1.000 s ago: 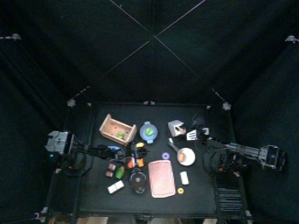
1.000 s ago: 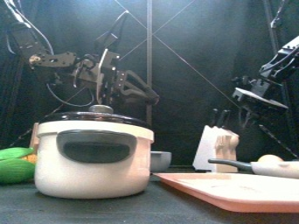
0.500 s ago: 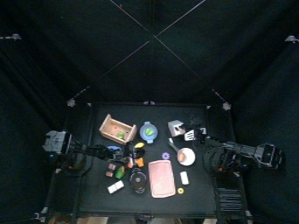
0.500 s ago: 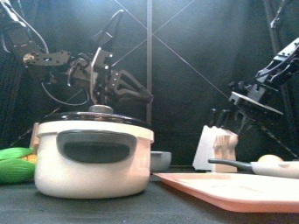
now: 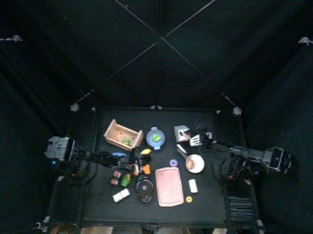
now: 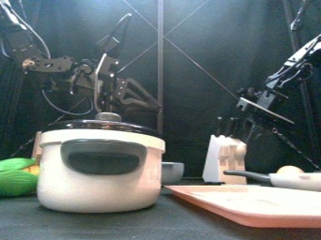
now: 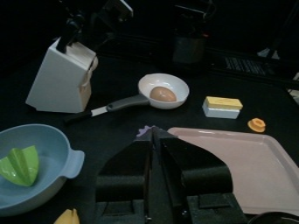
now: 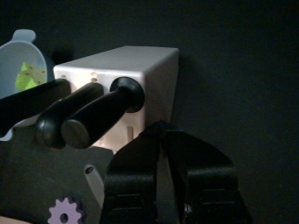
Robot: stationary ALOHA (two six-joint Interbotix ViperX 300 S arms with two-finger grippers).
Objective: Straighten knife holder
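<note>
The knife holder is a pale grey-white block with black knife handles sticking out of it. It stands on the table's right half and leans a little in the front view. My right gripper is shut, its tips against the holder's side just under the handles. It also shows in the top view and in the front view, beside the holder. My left gripper is shut and empty, hanging over the table's middle, apart from the holder.
A big white pot with a black lid stands at the front. A pink board, a small pan with an egg, a blue bowl, a yellow-white block and a wooden tray lie around.
My right gripper has moved in towards the holder. In the front view the holder has shifted a little left. The left arm has hardly moved.
</note>
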